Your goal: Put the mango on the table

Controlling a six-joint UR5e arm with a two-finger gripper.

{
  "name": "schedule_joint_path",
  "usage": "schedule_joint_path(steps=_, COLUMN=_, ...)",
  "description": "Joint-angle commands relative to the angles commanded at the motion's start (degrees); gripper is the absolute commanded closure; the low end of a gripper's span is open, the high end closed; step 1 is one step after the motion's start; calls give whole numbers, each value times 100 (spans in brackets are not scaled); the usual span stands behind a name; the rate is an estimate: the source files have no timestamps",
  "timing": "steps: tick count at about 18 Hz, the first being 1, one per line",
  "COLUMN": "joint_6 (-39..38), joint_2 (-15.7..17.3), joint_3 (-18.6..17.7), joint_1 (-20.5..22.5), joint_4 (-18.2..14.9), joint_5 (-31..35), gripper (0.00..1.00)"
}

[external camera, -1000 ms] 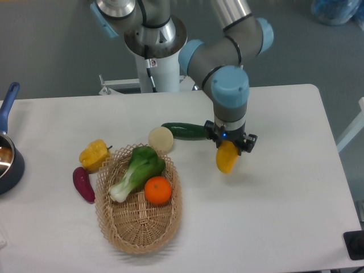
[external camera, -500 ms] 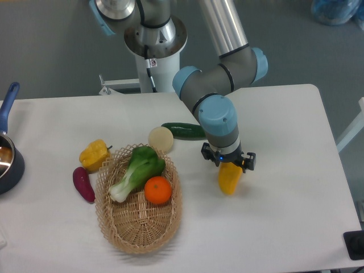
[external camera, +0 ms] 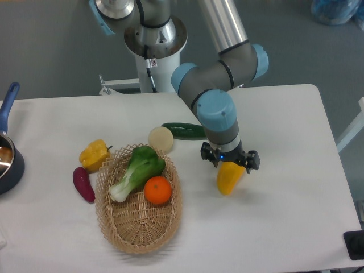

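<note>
Yellow-orange and smooth, the mango (external camera: 229,178) stands directly beneath the end effector (external camera: 230,163), whose 2 fingers are open at its upper end. Its long axis runs steeply downward, lower tip tilted slightly left, on the matte white worktop (external camera: 284,216), right of the woven wicker basket (external camera: 136,227) holding a round orange (external camera: 157,190).

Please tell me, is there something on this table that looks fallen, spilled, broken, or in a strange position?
Nothing looks spilled or broken. The one unusual pose is the mango: it stands on end, tilted, on the table, with the gripper at its top. The other vegetables lie normally, in or beside the wicker basket.
</note>
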Motion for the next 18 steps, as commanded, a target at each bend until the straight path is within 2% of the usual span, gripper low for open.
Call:
schedule_joint_path(steps=5, joint_6=254, joint_2=360, joint_3=-70, joint_1=219, joint_4=-26, joint_5=-61, gripper=0)
schedule_joint_path(steps=7, joint_6=561, joint_2=501, joint_3=-88, joint_1=378, joint_4=-105, joint_5=-438, gripper=0)
schedule_joint_path(steps=10, joint_6=1254, joint_2=755, joint_3=-97, joint_1=720, joint_4=-578, joint_5=-650, gripper=0)
schedule_joint_path(steps=13, joint_6=1809, joint_2=862, joint_3=-18, joint_1=932, joint_4=-1001, joint_5=-896, gripper=0)
schedule_joint_path(steps=18, joint_6=1837, joint_2=879, joint_3=35, joint_1=994, joint_4=-1152, joint_5=-914, gripper=0)
